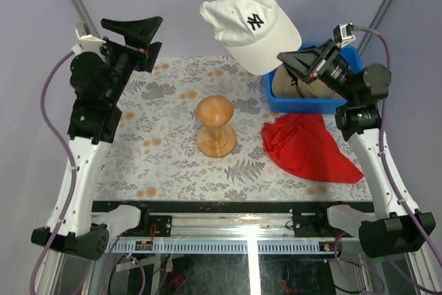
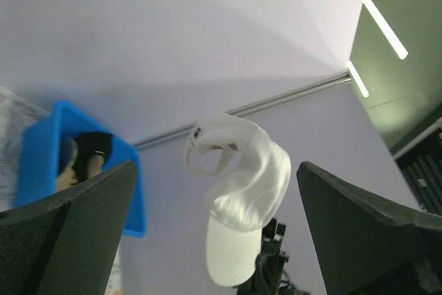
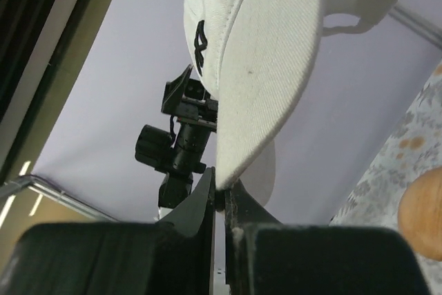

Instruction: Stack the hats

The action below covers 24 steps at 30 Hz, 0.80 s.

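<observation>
My right gripper (image 1: pixel 284 58) is shut on the brim of the white cap (image 1: pixel 250 30) with a dark logo and holds it high above the table's far right. In the right wrist view the brim (image 3: pixel 266 67) is pinched at my right gripper (image 3: pixel 221 188). The cap also hangs in the left wrist view (image 2: pixel 245 205). A tan cap (image 1: pixel 304 88) lies in the blue bin (image 1: pixel 293 103). My left gripper (image 1: pixel 148 29) is open and empty, raised at the far left. The black cap shows in the bin in the left wrist view.
A round-topped wooden stand (image 1: pixel 215 127) stands mid-table on the floral cloth. A red cloth (image 1: pixel 307 146) lies crumpled in front of the blue bin, which also shows in the left wrist view (image 2: pixel 48 150).
</observation>
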Motion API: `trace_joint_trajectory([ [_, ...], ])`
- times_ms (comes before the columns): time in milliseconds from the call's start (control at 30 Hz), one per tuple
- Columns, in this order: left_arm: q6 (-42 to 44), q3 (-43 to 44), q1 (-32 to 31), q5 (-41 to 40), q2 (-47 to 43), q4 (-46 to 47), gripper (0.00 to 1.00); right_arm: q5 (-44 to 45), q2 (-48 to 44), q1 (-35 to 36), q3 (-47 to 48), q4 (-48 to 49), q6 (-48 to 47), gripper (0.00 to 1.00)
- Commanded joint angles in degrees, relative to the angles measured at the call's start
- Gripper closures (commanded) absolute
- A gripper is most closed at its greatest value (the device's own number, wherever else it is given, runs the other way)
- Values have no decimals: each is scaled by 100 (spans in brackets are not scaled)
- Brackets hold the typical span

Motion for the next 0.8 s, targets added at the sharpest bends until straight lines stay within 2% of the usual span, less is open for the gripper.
trace_joint_trajectory([
  [0, 1136, -251, 268, -173, -413, -997, 0, -639, 406, 155, 738, -1515, 544, 100],
  [67, 1149, -733, 400, 21, -626, -1085, 0, -736, 566, 310, 883, -1765, 781, 100],
  [100, 1124, -951, 465, 145, -712, -1121, 0, -768, 648, 406, 807, -1557, 1139, 100],
  [200, 1117, -1515, 673, 462, -961, -1283, 0, -641, 943, 859, 188, 26, 2382, 100],
  [300, 1355, -1779, 944, 516, -1234, -1619, 0, -578, 1371, 1391, 55, 666, 2842, 100],
  [333, 1461, -1815, 1046, 545, -1307, -1696, 0, -617, 1481, 1524, 198, 427, 2716, 100],
  [367, 1539, -1834, 1145, 582, -1347, -1800, 0, -664, 1528, 1591, 675, -928, 1928, 100],
  [400, 1598, -1837, 1229, 624, -1375, -1877, 0, -390, 1565, 1639, 1325, -2702, 543, 100],
  [433, 1639, -1851, 1300, 688, -1395, -1951, 0, -247, 1644, 1678, 1754, -3655, -350, 100],
  [467, 1664, -1847, 1353, 721, -1419, -2040, 0, -409, 1701, 1695, 1725, -3553, -465, 100],
  [533, 1763, -1860, 1456, 767, -1466, -2179, 0, -509, 1615, 1700, 885, -1911, 533, 100],
  [567, 1806, -1874, 1495, 772, -1502, -2237, 0, -482, 1573, 1703, 548, -1475, 929, 100],
  [767, 1984, -1926, 1642, 746, -1679, -2442, 0, -457, 1486, 1720, 130, -1737, 425, 100],
])
